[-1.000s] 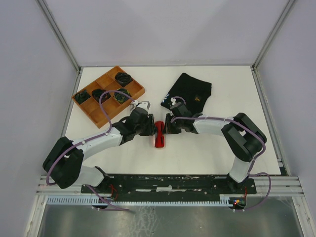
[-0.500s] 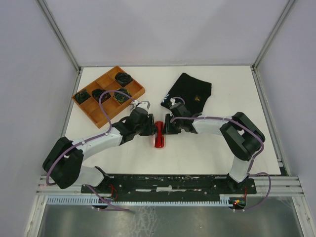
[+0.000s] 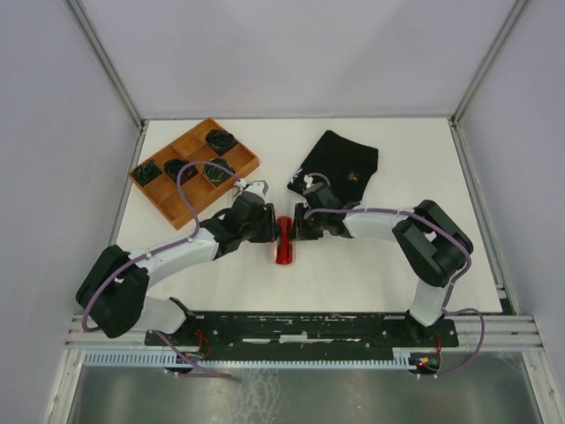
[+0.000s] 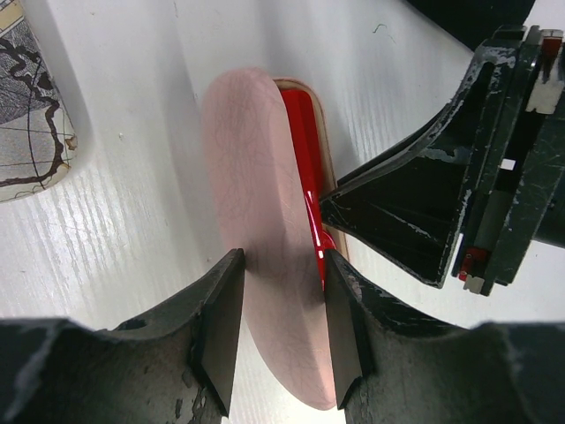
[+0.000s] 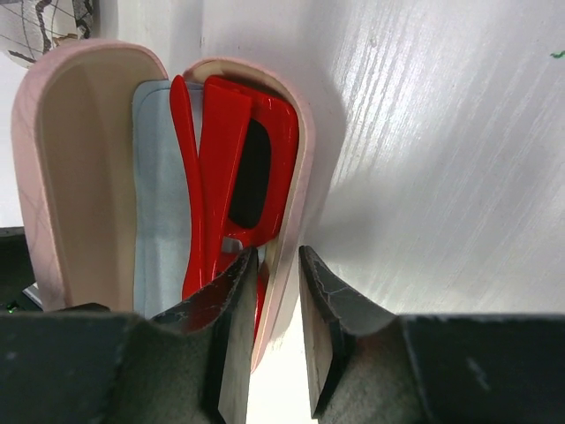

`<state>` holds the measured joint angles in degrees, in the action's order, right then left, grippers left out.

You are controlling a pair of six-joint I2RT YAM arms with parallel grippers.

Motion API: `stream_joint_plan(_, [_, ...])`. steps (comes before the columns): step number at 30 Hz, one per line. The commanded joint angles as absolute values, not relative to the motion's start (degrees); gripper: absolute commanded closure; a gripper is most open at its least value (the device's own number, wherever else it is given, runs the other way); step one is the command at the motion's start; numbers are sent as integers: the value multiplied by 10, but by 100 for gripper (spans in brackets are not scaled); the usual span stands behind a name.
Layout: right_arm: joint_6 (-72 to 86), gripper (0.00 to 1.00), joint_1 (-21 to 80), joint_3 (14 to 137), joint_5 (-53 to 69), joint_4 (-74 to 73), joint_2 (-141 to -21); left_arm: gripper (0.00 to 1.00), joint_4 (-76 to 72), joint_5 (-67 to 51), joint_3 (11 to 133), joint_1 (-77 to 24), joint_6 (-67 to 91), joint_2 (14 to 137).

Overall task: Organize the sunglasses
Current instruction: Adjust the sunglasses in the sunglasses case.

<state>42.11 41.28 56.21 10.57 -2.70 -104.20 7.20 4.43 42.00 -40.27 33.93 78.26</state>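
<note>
The oblong pink case (image 5: pixel 75 177) lies open mid-table. The red-framed sunglasses (image 5: pixel 231 159) with dark lenses lie folded inside it on a pale cloth; they show as a red strip in the top view (image 3: pixel 284 242). My left gripper (image 4: pixel 281 327) is shut on the case's lid (image 4: pixel 256 194), seen from its outside. My right gripper (image 5: pixel 275 305) is part open around the rim of the case's lower shell, one finger inside and one outside. In the top view the left gripper (image 3: pixel 272 231) and right gripper (image 3: pixel 297 228) face each other across the case. The brown-tinted pair is out of view.
A grey patterned case (image 4: pixel 26 115) lies just beyond the left gripper. A wooden compartment tray (image 3: pixel 155 200) with dark items stands at the back left. A black cloth (image 3: pixel 340 163) lies at the back centre-right.
Only the left gripper keeps its hold on the case. Little has moved.
</note>
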Motion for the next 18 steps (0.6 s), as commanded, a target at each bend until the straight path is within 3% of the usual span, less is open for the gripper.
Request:
stream_joint_plan(1, [416, 65, 418, 547, 96, 12, -995, 53, 64, 52, 425, -404, 320, 764])
stream_joint_plan(12, [443, 60, 404, 494, 71, 49, -969, 52, 66, 54, 421, -404, 322, 754])
stream_joint_plan(18, [454, 65, 404, 504, 91, 58, -995, 49, 65, 52, 421, -404, 322, 748])
